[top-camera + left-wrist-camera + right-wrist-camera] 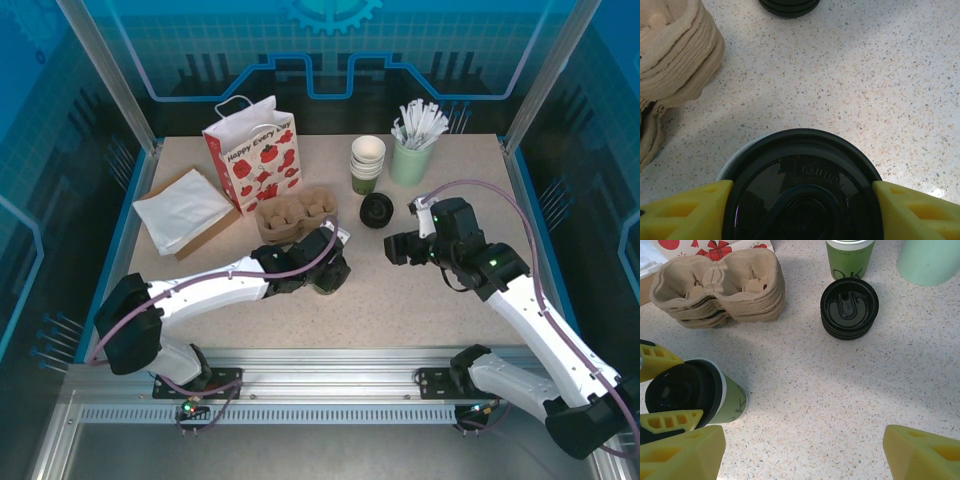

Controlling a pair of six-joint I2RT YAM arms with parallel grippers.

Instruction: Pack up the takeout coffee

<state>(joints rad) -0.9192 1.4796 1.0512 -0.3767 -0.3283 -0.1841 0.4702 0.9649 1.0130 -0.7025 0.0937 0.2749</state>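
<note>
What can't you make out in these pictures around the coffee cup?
Top view: the takeout coffee is mostly hidden under the left arm.
Left wrist view: its lid hides the cup body and runs off the bottom edge.
Right wrist view: the top edge cuts off the paper bag.

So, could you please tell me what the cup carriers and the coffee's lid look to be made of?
The cup carriers: likely moulded paper pulp, matte tan with a fibrous, rough-edged look. The takeout coffee lid: apparently black plastic, glossy, with reflections and raised lettering.
</note>
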